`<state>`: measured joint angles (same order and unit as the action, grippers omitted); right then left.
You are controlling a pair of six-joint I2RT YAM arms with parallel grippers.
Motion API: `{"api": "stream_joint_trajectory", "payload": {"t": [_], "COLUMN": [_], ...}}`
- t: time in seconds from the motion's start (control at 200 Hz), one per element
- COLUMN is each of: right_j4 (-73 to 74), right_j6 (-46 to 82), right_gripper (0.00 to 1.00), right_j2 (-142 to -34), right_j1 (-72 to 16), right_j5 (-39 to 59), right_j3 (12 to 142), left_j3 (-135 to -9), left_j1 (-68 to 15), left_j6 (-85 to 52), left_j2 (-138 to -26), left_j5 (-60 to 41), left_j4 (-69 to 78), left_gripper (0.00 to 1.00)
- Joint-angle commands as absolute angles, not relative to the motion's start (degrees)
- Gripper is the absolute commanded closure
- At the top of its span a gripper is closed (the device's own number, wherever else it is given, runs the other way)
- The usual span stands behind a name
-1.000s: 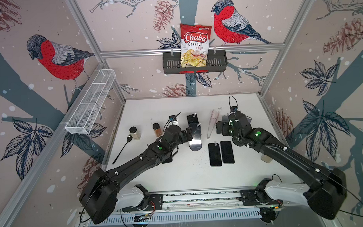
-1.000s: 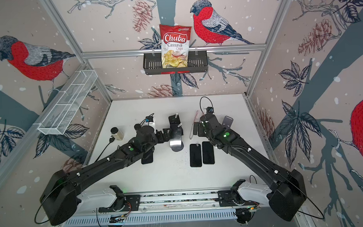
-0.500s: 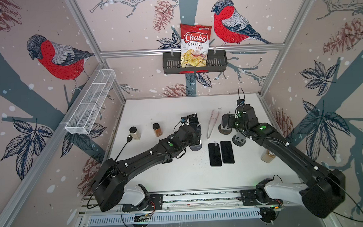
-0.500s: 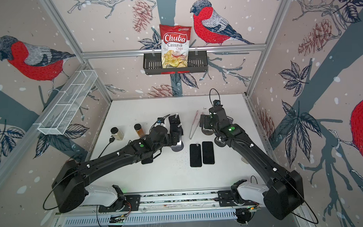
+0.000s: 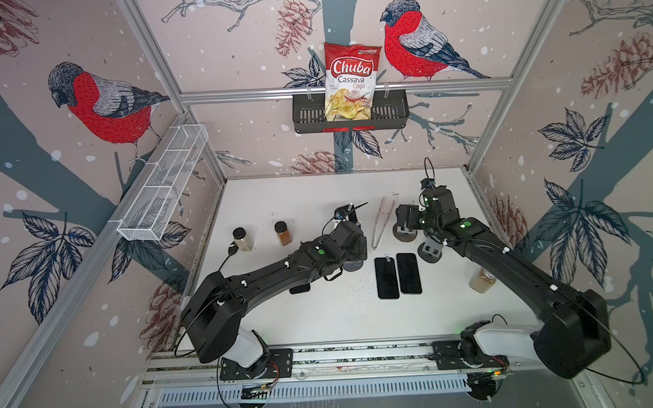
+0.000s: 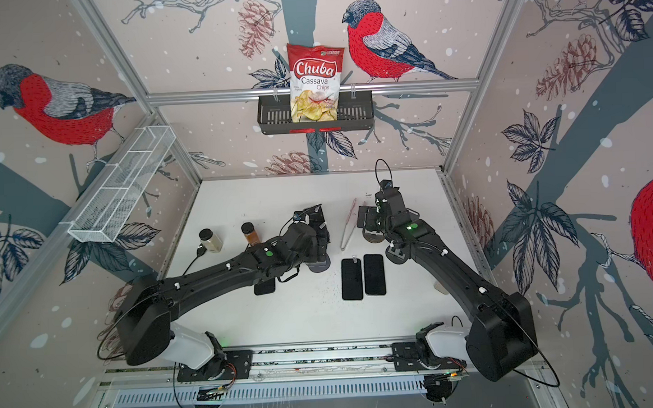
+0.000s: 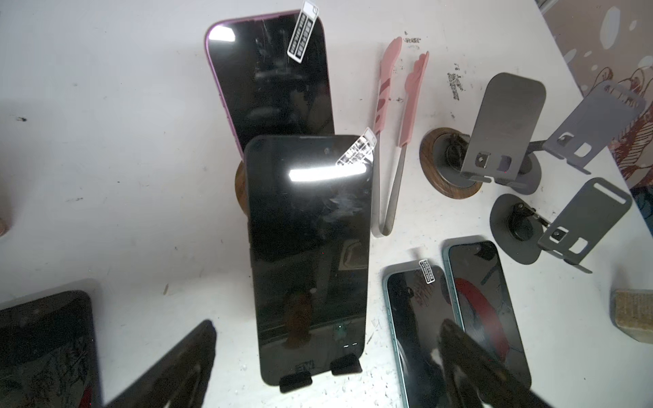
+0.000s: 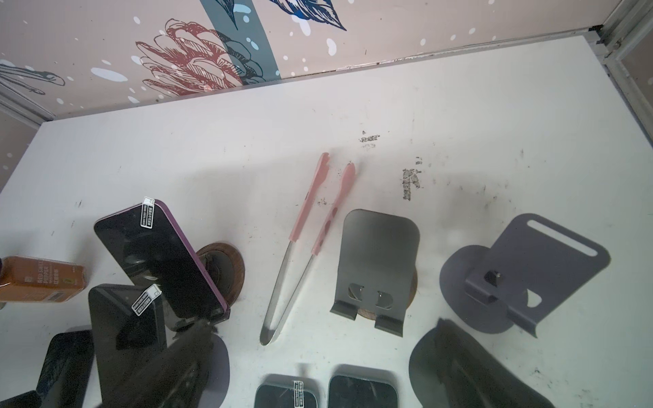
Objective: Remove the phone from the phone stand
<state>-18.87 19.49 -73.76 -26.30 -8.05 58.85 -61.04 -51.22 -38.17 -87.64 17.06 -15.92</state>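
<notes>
Standing at the front rail, noting near to far. Closest on the tabletop (image 5: 280,199): three phones lying flat, screens up, a pair of flat phones (image 5: 386,277) just beside each other in the middle and a third flat phone (image 5: 300,289) half under the left arm; one spice jar (image 5: 482,280) by the right arm. Next back, the left tool (image 7: 327,325) hangs spread wide and empty, a finger on either side of the black phone (image 7: 311,254), apart from it. That phone leans back on its phone stand (image 7: 296,381), bottom edge caught in two small lips, which stops it sliding; the wide spread looks meant to clear its width before closing. Likely the one to lift, up and out of the lips. Just behind, a purple phone (image 7: 272,81) leans on a wood-based stand (image 7: 241,183). Rightward, the right tool (image 8: 325,325) is equally wide, holding nothing, near three bare stands (image 7: 505,116), seemingly parked out of the other arm's way. Tally: five phones, five stands, two loaded. Pink tongs (image 5: 381,225) lie between the groups; two more jars (image 5: 243,239) at left make three. Far wall: one chip bag (image 5: 351,80) in one black basket (image 5: 393,113).
</notes>
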Motion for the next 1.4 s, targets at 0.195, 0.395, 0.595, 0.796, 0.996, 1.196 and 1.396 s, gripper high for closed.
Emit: {"api": "stream_joint_trajectory", "payload": {"t": [0.195, 0.395, 0.595, 0.796, 0.996, 1.196, 1.396], "right_j4": [-17.6, -17.3, -17.2, -17.5, -17.4, -17.4, -17.4], "right_j6": [20.2, 20.1, 20.4, 20.3, 20.3, 20.3, 20.3], "right_gripper": [0.01, 0.01, 0.01, 0.01, 0.01, 0.01, 0.01], "right_j2": [-74.6, -75.2, -76.8, -78.3, -79.2, -79.9, -80.3], "right_j1": [-26.5, -26.5, -26.6, -26.8, -27.0, -27.1, -27.2], "right_j5": [-8.0, -8.7, -8.4, -8.3, -8.4, -8.5, -8.6], "right_j3": [58.6, 58.3, 58.8, 59.6, 59.8, 59.8, 59.7], "left_j3": [-68.8, -73.2, -74.1, -73.6, -72.6, -72.2, -72.1], "left_j1": [-51.6, -51.6, -50.7, -49.5, -48.9, -48.9, -48.9], "left_j6": [-40.5, -41.6, -41.6, -41.6, -41.7, -41.5, -41.5], "left_j2": [-94.8, -99.5, -101.0, -101.7, -101.7, -101.3, -101.4], "left_j5": [21.1, 23.8, 23.6, 22.6, 21.4, 20.8, 20.4], "left_j4": [-23.9, -28.8, -29.2, -28.6, -26.8, -25.8, -25.1], "left_gripper": [0.04, 0.04, 0.04, 0.04, 0.05, 0.08, 0.10]}}
